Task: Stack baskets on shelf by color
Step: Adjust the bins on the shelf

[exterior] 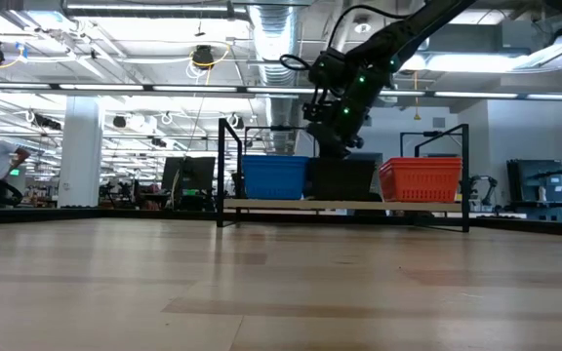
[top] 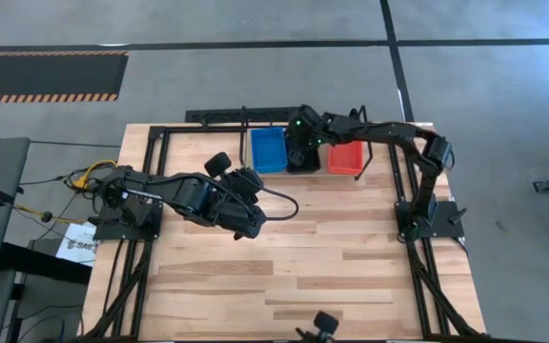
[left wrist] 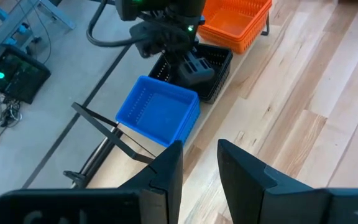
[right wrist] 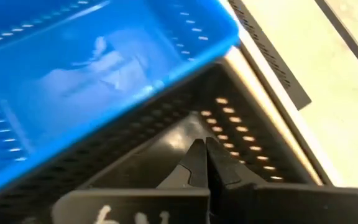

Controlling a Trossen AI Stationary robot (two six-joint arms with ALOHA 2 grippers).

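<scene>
My right gripper hangs inside the black basket on the shelf, its two fingers pressed tight together with nothing between them. Seen from above, my right arm reaches across from its base at the table's edge and ends over that middle basket. The blue basket sits just beside my right gripper on one side, its wall close against the black one; the red-orange basket stands on the other side, a little apart from it. All three rest on the narrow wooden board between the black metal rods at the far edge of the table. From table height, the blue and red-orange stacks flank the dark one, and my right wrist comes down onto it from above.

My left gripper waits well back from the shelf, over bare planks, with its fingers a narrow gap apart and holding nothing. Ahead of it lies the blue basket, nearest, then the black basket with my right gripper in it, then the red-orange one farthest off.
</scene>
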